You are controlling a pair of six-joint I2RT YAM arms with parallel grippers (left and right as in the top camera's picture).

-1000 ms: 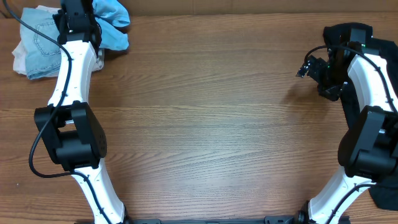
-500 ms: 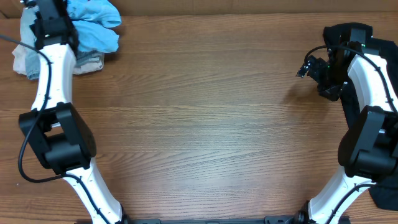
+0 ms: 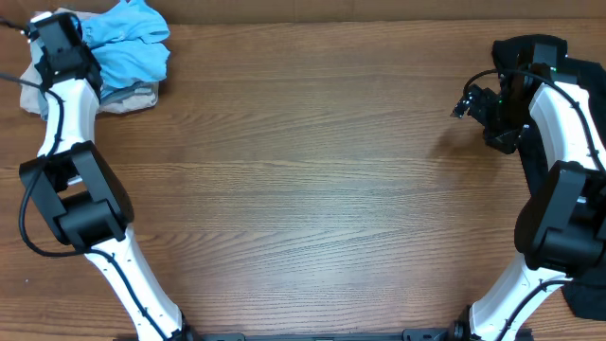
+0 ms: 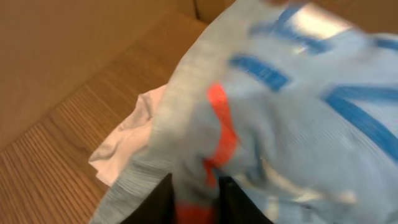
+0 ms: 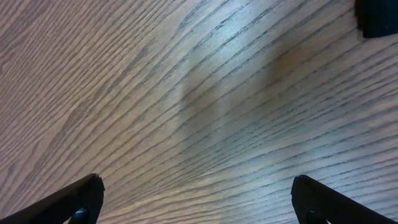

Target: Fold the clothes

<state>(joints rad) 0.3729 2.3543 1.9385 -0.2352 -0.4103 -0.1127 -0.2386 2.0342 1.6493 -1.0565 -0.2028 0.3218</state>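
Two arms work at a wood-grain table (image 3: 312,189). The left arm (image 3: 66,123) reaches to the far left corner. There the light blue T-shirt (image 3: 128,43) lies in a crumpled heap on top of a white garment (image 3: 133,97). More pale cloth shows on the left side of the arm.

In the left wrist view the T-shirt fills most of the frame. Its red-orange mark (image 4: 221,124) sits near the centre, and blurred lettering runs to the right. The left gripper (image 4: 199,210) sits at the bottom edge of that view. Its two dark fingers (image 4: 160,205) show only in part, with shirt fabric lying between them. Whether the jaws press on the fabric or stand loose around it cannot be told. The white garment lies on the table just left of the shirt, and a plain brown wall (image 4: 62,43) rises behind.

The right arm (image 3: 568,142) stands at the right side. The right gripper (image 3: 466,100) points left above the wood, well apart from the T-shirt. Its jaws are spread wide. In the right wrist view the fingertips (image 5: 81,196) sit at opposite lower corners with only table surface between them. The black shirt (image 3: 525,49) lies bunched at the far right edge, partly under the right arm. More black fabric (image 3: 582,301) shows at the near right corner.
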